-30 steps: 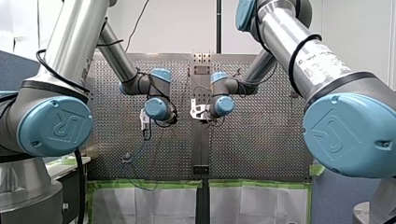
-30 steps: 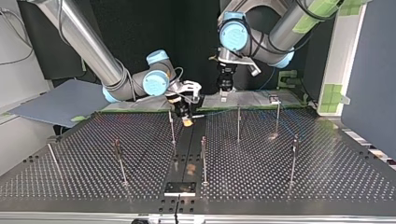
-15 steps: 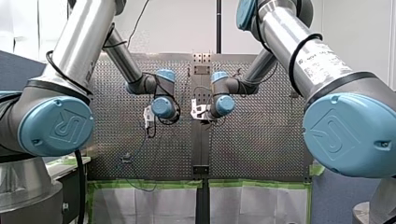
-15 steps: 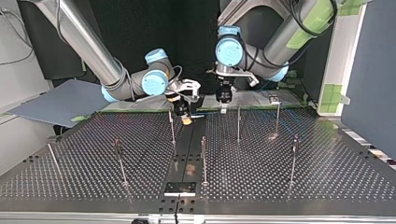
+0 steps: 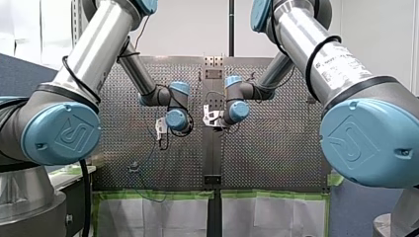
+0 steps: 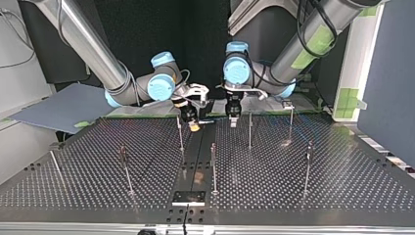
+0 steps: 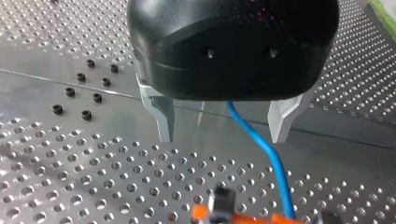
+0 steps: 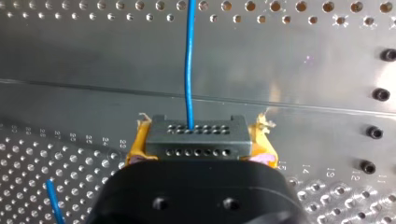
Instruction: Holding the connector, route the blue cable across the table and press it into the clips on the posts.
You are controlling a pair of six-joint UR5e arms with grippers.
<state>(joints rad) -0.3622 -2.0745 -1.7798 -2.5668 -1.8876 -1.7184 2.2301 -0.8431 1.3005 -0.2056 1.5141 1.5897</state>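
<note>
In the right wrist view my right gripper (image 8: pixel 197 145) is shut on a dark connector (image 8: pixel 196 133), gripped between yellow pads (image 8: pixel 140 144). The blue cable (image 8: pixel 189 60) leaves the connector and runs straight ahead over the table. In the left wrist view my left gripper (image 7: pixel 223 137) stands open just above the table, and the cable (image 7: pixel 261 144) passes between its metal fingers (image 7: pixel 163 116) without touching them. In the top view my right gripper (image 6: pixel 195 126) and my left gripper (image 6: pixel 233 120) hang close together near the far edge, on either side of the centre strip.
Several thin posts stand on the perforated table (image 6: pixel 293 191), among them one (image 6: pixel 180 133) beside my right gripper, one (image 6: pixel 249 129) beside my left, and one (image 6: pixel 213 166) nearer the camera. A black plate (image 6: pixel 188 197) lies at the near edge. A grey board (image 6: pixel 58 110) rests at the far left.
My left arm has swung toward my right gripper and come lower, rightward in the front view. My right gripper has stayed put with the connector.
</note>
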